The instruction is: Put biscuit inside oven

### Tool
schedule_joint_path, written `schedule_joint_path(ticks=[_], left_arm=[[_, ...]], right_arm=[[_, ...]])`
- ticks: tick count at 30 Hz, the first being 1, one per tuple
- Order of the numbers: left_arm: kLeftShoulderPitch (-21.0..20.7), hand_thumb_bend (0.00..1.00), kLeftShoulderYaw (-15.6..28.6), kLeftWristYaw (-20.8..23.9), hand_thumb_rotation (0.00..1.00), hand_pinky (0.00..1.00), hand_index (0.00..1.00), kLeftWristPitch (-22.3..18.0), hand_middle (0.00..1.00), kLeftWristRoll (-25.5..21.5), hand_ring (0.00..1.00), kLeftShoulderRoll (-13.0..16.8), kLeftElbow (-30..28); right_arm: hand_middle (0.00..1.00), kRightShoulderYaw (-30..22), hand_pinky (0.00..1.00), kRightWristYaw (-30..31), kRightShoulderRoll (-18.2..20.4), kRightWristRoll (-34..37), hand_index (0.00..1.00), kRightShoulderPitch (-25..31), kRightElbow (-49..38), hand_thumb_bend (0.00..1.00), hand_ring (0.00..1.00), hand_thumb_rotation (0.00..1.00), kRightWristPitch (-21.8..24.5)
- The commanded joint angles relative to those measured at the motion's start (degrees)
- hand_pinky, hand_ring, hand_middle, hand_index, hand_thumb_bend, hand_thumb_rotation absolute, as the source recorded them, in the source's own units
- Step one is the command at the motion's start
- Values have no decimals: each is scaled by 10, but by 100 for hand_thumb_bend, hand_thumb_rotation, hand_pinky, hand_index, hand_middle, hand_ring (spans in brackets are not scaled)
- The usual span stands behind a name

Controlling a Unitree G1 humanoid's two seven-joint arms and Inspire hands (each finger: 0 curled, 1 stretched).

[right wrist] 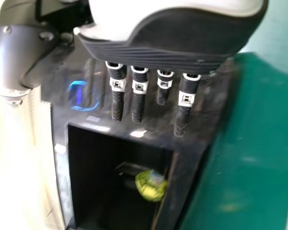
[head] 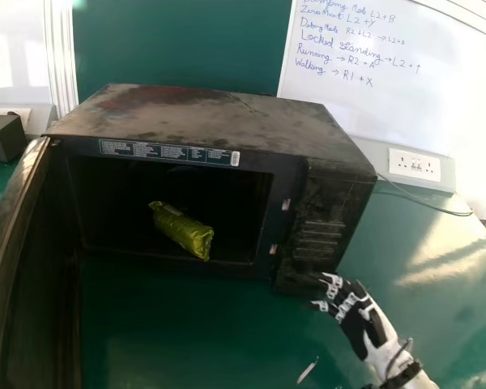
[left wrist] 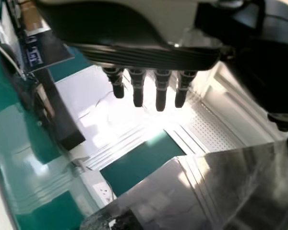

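Note:
A green biscuit packet (head: 181, 231) lies at the mouth of the black oven (head: 219, 134), its near end at the front edge of the cavity. The oven door stands open at the left. My right hand (head: 359, 318) is at the oven's right front corner, apart from the packet, with fingers extended and nothing held. In the right wrist view my right hand (right wrist: 138, 91) has straight fingers, with the packet (right wrist: 151, 185) in the oven opening beyond. My left hand (left wrist: 149, 86) shows straight fingers and holds nothing in the left wrist view.
The open oven door (head: 12, 267) reaches toward me along the left. A small light object (head: 308, 370) lies on the green table (head: 194, 340). Behind the oven are a wall socket (head: 414, 165) and a cable. A dark box (head: 3, 137) stands at the far left.

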Motion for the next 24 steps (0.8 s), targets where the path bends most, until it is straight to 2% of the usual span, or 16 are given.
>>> schedule_joint_path(ticks=[1,4,7,10,13,16,19,24], left_arm=[[-14,82,14,9,100,100,100,-10,100,12,100,-9,10],[-26,81,21,13,100,100,100,-26,100,23,100,-6,21],[-40,85,32,13,100,100,100,-52,100,37,100,5,40],[-63,87,66,15,100,100,100,-83,100,72,100,7,57],[-76,88,89,20,99,100,100,-98,100,101,100,0,64],[-90,89,117,26,100,100,100,-121,100,132,100,2,76],[-103,90,147,29,100,100,100,-144,100,159,100,5,89],[-119,90,170,33,98,100,100,-169,100,183,100,8,96]], right_arm=[[84,-18,64,14,-8,12,81,8,5,97,80,49,20],[84,-38,64,30,-6,31,81,12,4,97,80,49,54],[86,-57,65,27,-7,53,81,16,-4,97,81,50,114],[85,-74,68,24,-9,71,80,13,1,94,81,52,174],[84,-89,69,11,-3,80,79,0,17,94,80,54,219],[83,-95,68,-6,2,64,79,-12,38,91,81,53,221],[84,-98,68,-8,4,51,79,-22,64,89,82,52,202],[85,-108,68,-22,16,32,80,-31,91,89,82,51,164]])
